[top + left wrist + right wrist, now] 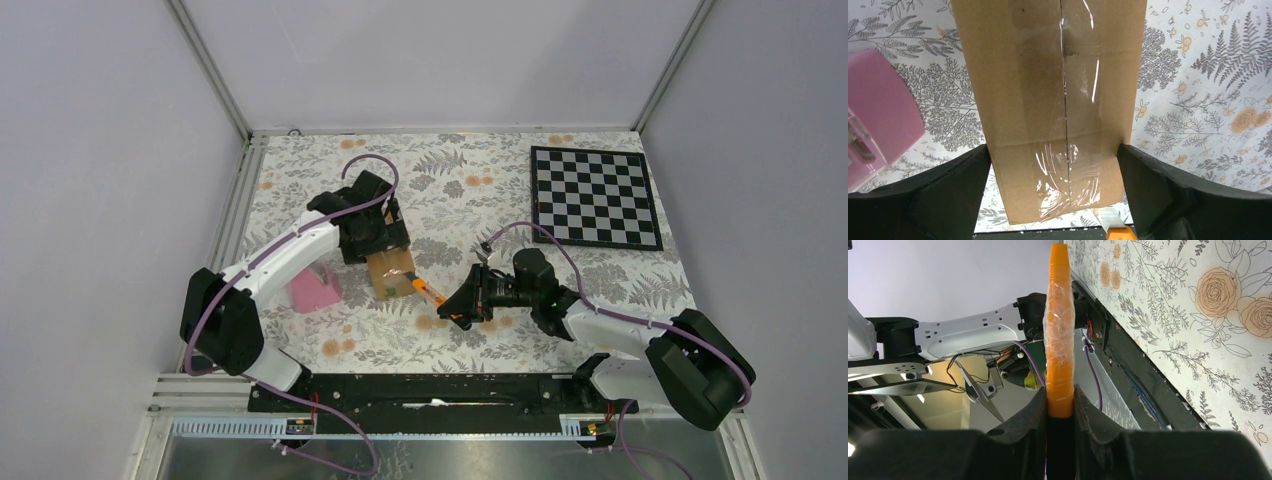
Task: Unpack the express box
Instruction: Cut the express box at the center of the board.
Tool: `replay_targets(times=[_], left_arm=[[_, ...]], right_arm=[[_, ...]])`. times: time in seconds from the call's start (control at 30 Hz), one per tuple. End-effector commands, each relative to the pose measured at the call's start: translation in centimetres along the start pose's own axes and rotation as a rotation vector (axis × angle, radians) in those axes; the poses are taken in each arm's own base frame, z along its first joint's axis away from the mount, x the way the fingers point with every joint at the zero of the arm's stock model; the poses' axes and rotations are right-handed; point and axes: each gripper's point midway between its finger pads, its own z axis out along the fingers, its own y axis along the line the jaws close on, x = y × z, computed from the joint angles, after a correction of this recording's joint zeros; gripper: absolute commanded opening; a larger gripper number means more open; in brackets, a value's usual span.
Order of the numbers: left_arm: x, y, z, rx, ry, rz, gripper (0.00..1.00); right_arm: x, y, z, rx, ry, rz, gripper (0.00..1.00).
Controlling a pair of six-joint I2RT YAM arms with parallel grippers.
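Observation:
The express box (391, 272) is a small brown carton standing on the floral table. In the left wrist view its taped top (1048, 100) fills the middle, with a seam down the centre under clear tape. My left gripper (375, 245) straddles the box from above, and both black fingers (960, 190) are open at its sides. My right gripper (458, 305) is shut on the orange-and-black cutter (430, 294), whose tip reaches the box's near right corner. The blade (1111, 218) shows at that box edge. The orange handle (1059, 340) is clamped between the right pads (1033, 412).
A pink wedge-shaped object (313, 291) lies left of the box, also in the left wrist view (878, 110). A black-and-white chessboard (595, 196) lies at the back right. Grey walls and metal rails (240, 190) bound the table.

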Motion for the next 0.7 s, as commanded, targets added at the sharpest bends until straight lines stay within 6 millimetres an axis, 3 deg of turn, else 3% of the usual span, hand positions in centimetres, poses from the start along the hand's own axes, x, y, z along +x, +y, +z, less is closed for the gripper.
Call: replay_targets(times=[0.0, 0.37, 0.67], left_arm=[[-0.4, -3.2, -0.7, 0.173, -0.030, 0.005, 0.99], [1.0, -4.0, -0.7, 0.277, -0.011, -0.040, 0.99], [2.3, -5.0, -1.4, 0.397, 0.022, -0.191, 0.99]], right_arm=[[-0.2, 1.8, 0.4, -0.044, 0.016, -0.062, 0.00], [-0.3, 2.0, 0.7, -0.054, 0.024, -0.065, 0.00], [-0.6, 3.3, 0.9, -0.105, 0.024, -0.057, 0.00]])
